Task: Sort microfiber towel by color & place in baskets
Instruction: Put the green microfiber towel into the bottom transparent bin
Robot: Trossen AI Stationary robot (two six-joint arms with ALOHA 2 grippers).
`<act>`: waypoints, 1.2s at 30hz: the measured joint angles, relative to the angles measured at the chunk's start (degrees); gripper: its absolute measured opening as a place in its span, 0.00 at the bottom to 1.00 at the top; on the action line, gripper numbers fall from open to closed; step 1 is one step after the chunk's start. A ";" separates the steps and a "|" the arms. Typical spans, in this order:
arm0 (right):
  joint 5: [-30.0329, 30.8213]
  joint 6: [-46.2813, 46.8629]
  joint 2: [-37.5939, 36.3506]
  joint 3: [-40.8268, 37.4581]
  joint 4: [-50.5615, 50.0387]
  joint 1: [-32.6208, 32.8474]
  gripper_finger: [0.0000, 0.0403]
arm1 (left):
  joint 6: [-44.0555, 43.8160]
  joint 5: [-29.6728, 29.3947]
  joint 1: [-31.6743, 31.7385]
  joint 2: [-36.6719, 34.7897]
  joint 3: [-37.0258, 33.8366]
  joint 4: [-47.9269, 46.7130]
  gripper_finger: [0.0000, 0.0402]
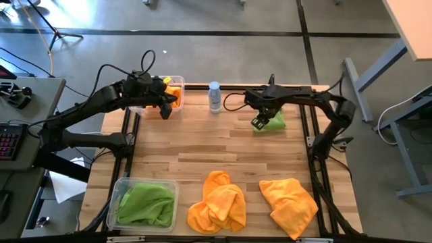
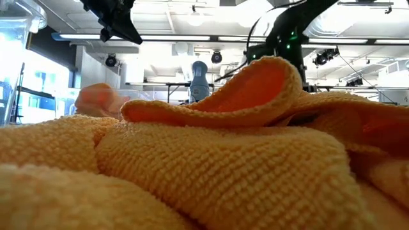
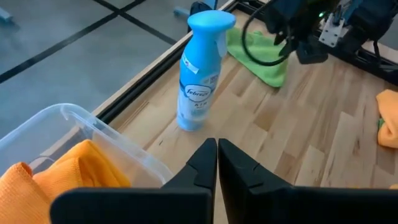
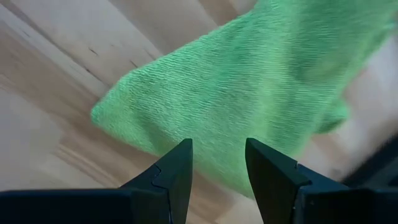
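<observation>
My right hand (image 4: 217, 163), fingers apart, hovers just over the green towel (image 4: 249, 87) at the tabletop's (image 1: 223, 145) far edge, so I judge the next move is descending to pinch it, while my left hand (image 3: 216, 165), empty and pressed together, waits beside the orange-filled basket (image 3: 93, 134).

Pale butcher-block wooden table top (image 1: 223, 152): jointed planks, smooth, faint satin sheen. Black metal frame rail (image 1: 128, 145) along left edge: matt.
Bright orange microfiber towels (image 1: 217, 202): looped nubby pile, soft, matt. Lime green fuzzy cloth (image 4: 249, 99) near far right corner: fine ribbed weave, matt.
Clear see-through plastic rectangular bin (image 3: 93, 127) at far left corner: glossy, smooth rim.
Light blue plastic spray bottle (image 3: 200, 74): smooth, glossy, printed label.
Dark gripper fingers (image 4: 177, 171): hard plastic look, matt.
</observation>
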 joint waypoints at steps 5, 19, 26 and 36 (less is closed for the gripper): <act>-2.19 3.46 2.75 0.00 1.28 -1.47 0.36 | -0.24 0.00 0.02 0.00 0.00 -0.04 0.01; -5.20 11.36 4.87 -13.37 15.78 -1.69 0.36 | -4.79 0.18 0.02 0.00 0.00 -0.01 0.01; -6.08 11.56 1.77 -16.34 18.90 1.31 0.12 | -3.21 1.93 -0.54 1.31 0.00 0.96 0.06; -7.65 13.16 -17.25 -17.20 17.74 6.50 0.03 | -0.80 1.99 -9.10 9.05 0.02 7.92 0.37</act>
